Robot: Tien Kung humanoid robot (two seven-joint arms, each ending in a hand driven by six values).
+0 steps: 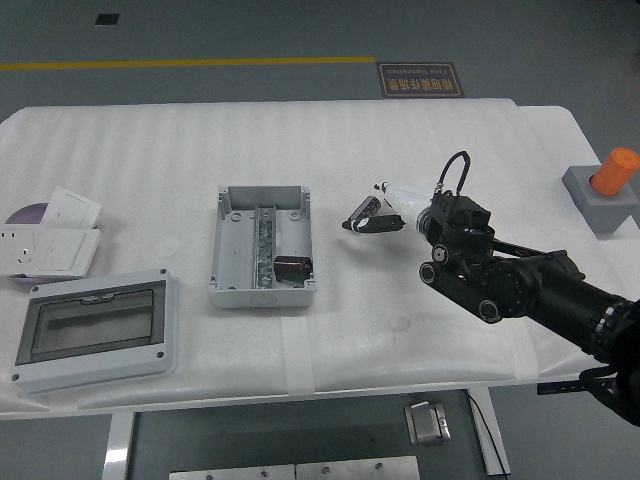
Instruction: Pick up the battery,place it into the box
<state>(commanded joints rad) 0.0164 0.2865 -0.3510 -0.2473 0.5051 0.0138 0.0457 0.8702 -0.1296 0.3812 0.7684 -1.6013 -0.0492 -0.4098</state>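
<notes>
Battery (291, 267) on table, right hand (380, 212) rightward.

The right arm (540, 290) is cut off at the picture's right edge.

One cam only: head view, high on robot's side, facing fwd/down over white table (150, 150), near edge at bottom.
</notes>
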